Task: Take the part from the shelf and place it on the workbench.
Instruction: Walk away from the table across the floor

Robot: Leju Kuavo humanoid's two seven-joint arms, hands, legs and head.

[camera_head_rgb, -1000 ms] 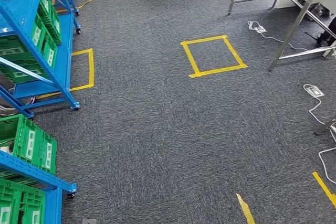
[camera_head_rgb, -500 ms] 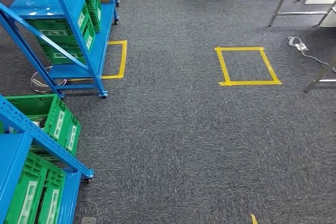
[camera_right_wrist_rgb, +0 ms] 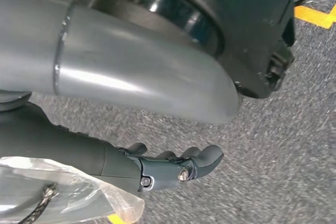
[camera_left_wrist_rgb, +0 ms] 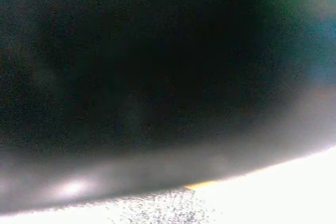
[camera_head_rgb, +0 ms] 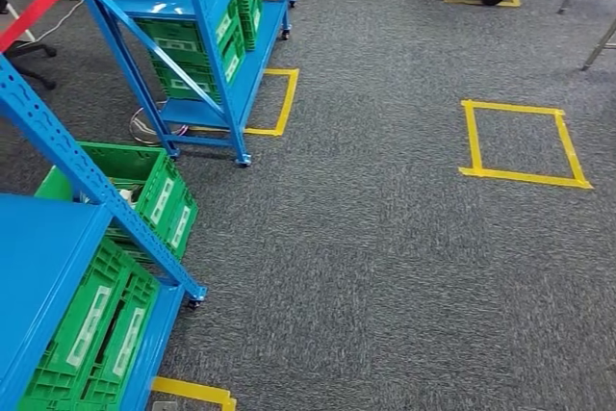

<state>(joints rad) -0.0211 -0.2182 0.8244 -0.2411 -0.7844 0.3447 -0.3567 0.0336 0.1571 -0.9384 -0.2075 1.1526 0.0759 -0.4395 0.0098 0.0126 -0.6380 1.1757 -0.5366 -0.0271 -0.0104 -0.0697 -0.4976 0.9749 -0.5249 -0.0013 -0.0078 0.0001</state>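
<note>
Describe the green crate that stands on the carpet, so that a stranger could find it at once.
Start at the nearest blue shelf, at the left of the head view. Just beyond its slanting blue beam, a green crate sits directly on the grey carpet. The other green crates rest on shelf boards; this one is on the floor, with its open top visible.

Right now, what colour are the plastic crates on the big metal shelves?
Green plastic crates, on blue metal shelves. The head view shows them best.
</note>
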